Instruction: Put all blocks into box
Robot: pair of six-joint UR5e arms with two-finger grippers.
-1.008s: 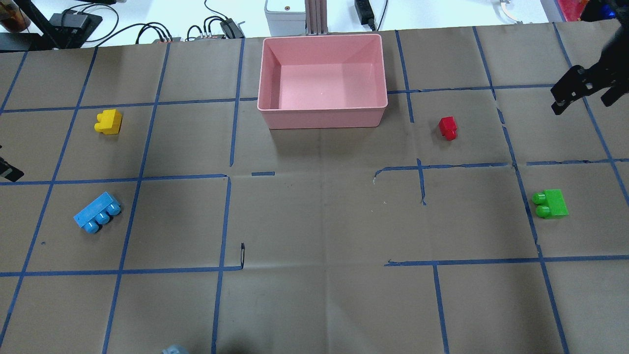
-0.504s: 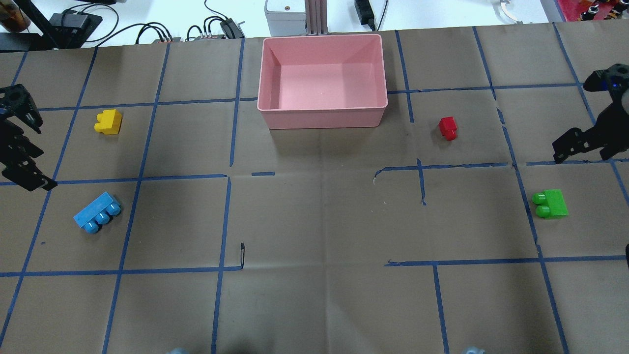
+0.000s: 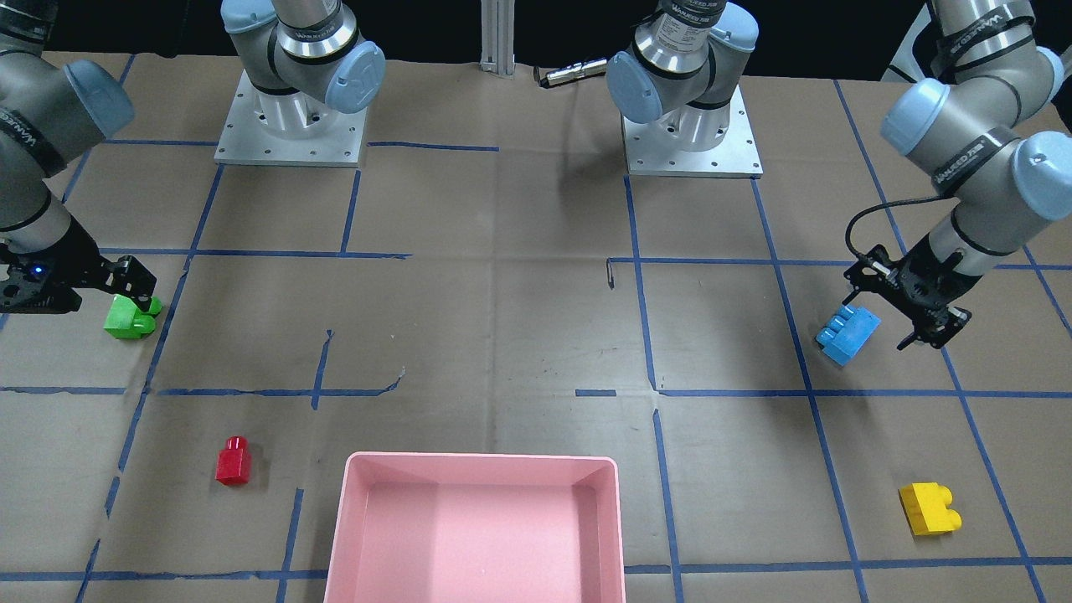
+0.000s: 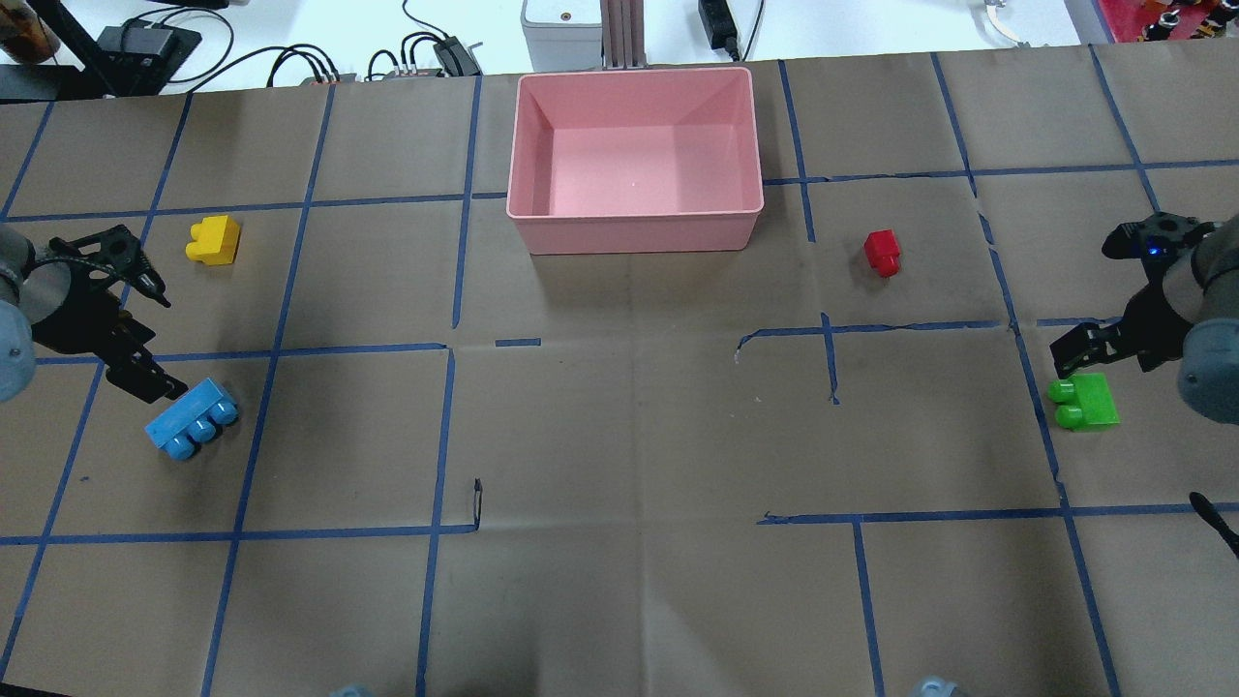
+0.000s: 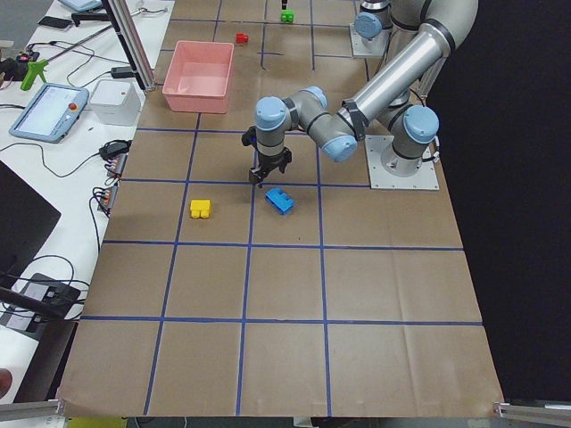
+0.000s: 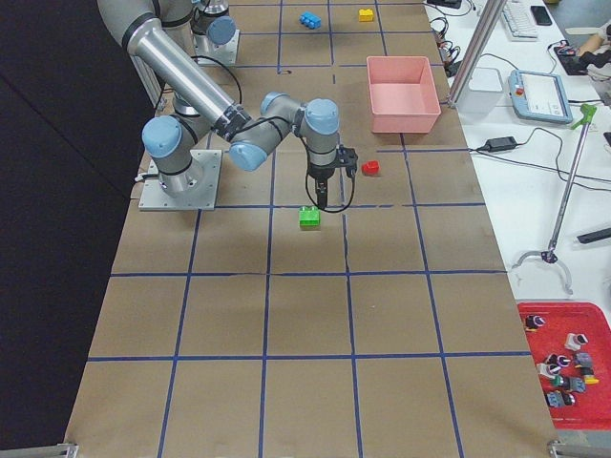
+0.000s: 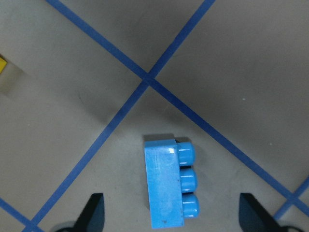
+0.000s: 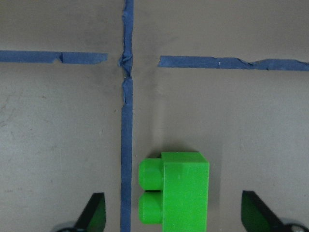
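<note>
Both spread wide, left gripper (image 7: pixel 174 215) and right gripper (image 8: pixel 175 212) are hovering over blue brick (image 7: pixel 164 188) and green brick (image 8: pixel 186 191) — light, stiff, slick plastic, likely wanting a pinch across flat sides.

Brown paper tabletop (image 4: pixel 619 600), blue tape grid (image 4: pixel 290 350); white bench (image 4: pixel 871 29), cables (image 4: pixel 302 48) beyond.

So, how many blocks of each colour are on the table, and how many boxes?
green block: 1
blue block: 1
yellow block: 1
red block: 1
pink box: 1
Total: 5
</note>
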